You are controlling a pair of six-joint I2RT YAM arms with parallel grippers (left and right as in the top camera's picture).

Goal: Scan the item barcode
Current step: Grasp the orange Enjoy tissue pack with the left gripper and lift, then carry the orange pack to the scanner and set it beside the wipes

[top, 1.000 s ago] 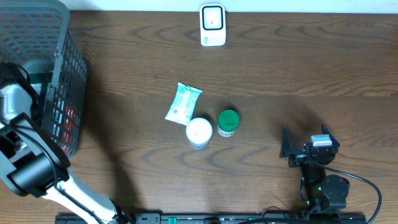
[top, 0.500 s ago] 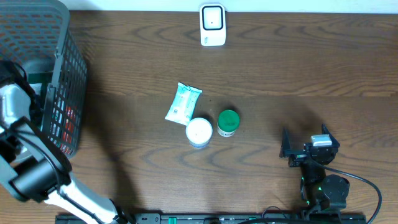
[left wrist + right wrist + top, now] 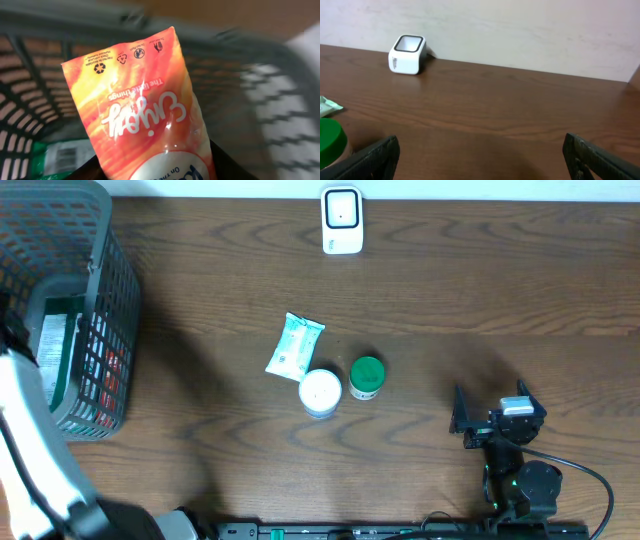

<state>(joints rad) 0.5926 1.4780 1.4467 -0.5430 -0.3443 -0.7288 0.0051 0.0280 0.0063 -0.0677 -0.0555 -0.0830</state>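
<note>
Left claw clamps orange pouch over basket; green packet inside. Right claw wide, empty.

Brown table, basket, scanner, packet, white jar, green jar

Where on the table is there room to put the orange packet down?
The orange packet could go on the bare wood between the basket and the wipes pack, or right of the green-lid jar. The middle is crowded: wipes pack, white-lid jar and green-lid jar huddle.
</note>
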